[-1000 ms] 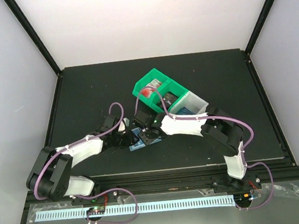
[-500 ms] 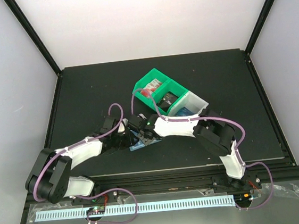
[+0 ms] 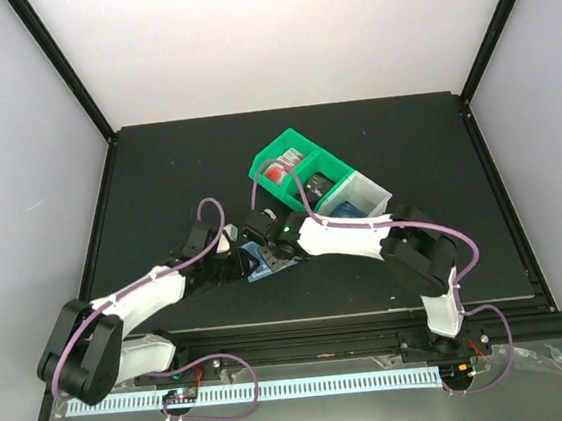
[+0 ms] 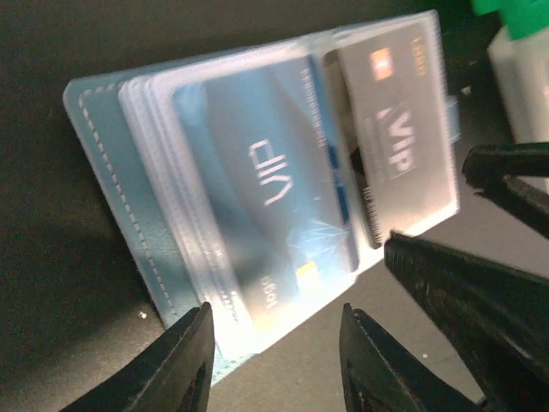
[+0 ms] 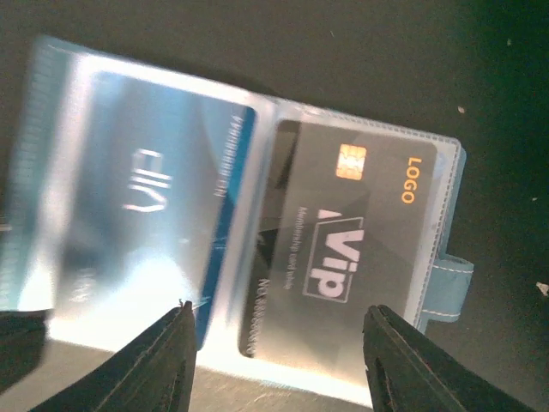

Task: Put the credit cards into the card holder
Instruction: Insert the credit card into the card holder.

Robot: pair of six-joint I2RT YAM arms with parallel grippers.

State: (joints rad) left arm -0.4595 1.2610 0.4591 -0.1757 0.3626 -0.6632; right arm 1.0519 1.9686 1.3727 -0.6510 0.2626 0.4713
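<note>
Card holder (image 3: 259, 264): lay open on the counter (image 3: 158, 183), sleeves up, near-left of the green bin (image 3: 275, 151).
Blue card (image 4: 266, 176): sat inside one clear sleeve.
Dark VIP card (image 5: 343, 249): sat in the neighbouring sleeve, on the closing tab (image 5: 448, 287) side.
Left claw (image 4: 274, 348): fingers apart, gripping nothing, over the holder's edge.
Right claw (image 5: 279, 365): fingers apart, gripping nothing, above the holder.

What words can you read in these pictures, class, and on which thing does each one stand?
"LOGO": orange letters on the dark card, sleeved in the card holder.
"Vip": large white letters on the same dark card.
"VIP": pale letters on the blue card.
Small print and number lines on both cards: too blurred to read.
</note>
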